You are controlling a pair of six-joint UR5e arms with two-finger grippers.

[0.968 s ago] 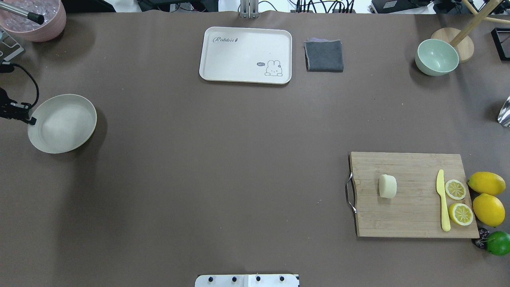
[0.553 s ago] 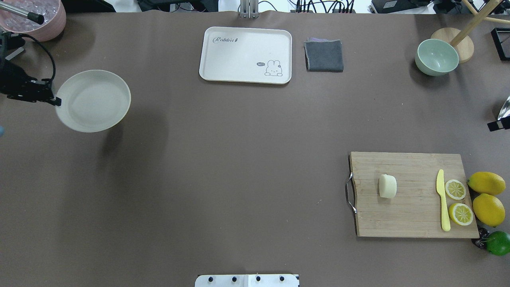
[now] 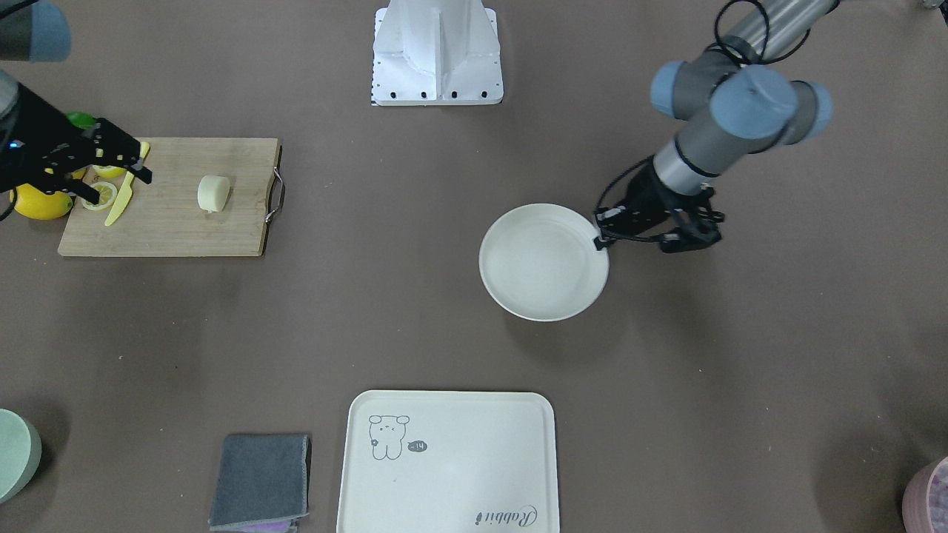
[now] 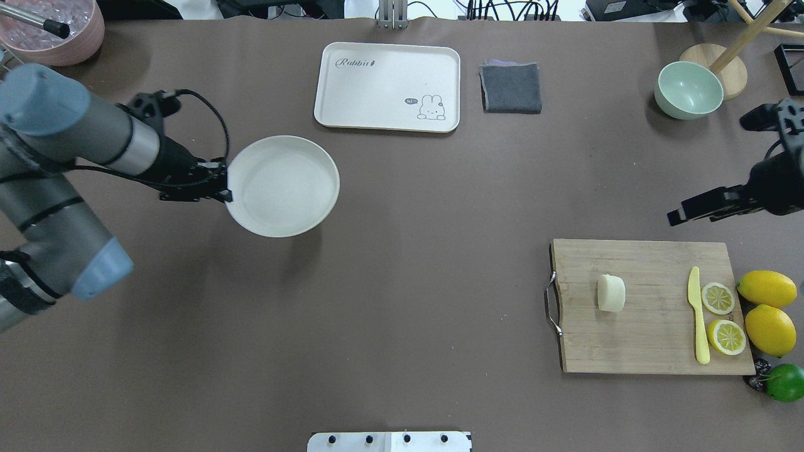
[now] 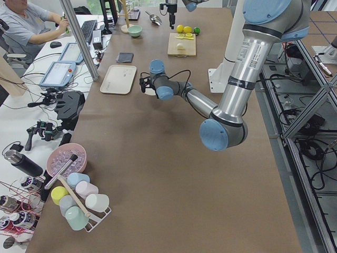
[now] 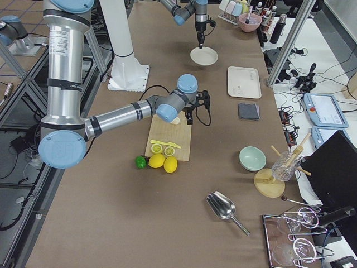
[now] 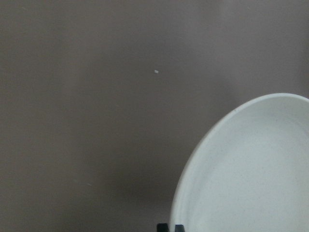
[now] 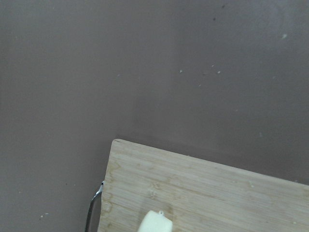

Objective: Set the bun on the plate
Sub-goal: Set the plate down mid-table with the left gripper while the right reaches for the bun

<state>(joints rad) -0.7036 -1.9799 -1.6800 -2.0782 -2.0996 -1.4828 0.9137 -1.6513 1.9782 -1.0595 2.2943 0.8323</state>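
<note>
The bun (image 4: pixel 610 293) is a pale cream lump lying on the wooden cutting board (image 4: pixel 647 342) at the right; its top shows at the bottom of the right wrist view (image 8: pixel 157 222). My left gripper (image 4: pixel 223 194) is shut on the near-left rim of the off-white plate (image 4: pixel 282 186) and holds it above the table, left of centre. The plate (image 3: pixel 544 263) has nothing in it, and its rim fills the left wrist view's lower right (image 7: pixel 251 169). My right gripper (image 3: pixel 122 185) hovers open over the board's far right end, apart from the bun (image 3: pixel 213 192).
A cream tray (image 4: pixel 377 69) and folded grey cloth (image 4: pixel 510 88) lie at the far side. A green bowl (image 4: pixel 688 90) sits far right. A yellow knife (image 4: pixel 696 314), lemon slices (image 4: pixel 718 298), lemons (image 4: pixel 769 329) and a lime (image 4: pixel 785 382) crowd the board's right end.
My left arm has carried the plate from the table's left edge rightward toward the middle. My right arm has come in from the right edge, above the board's far corner.
</note>
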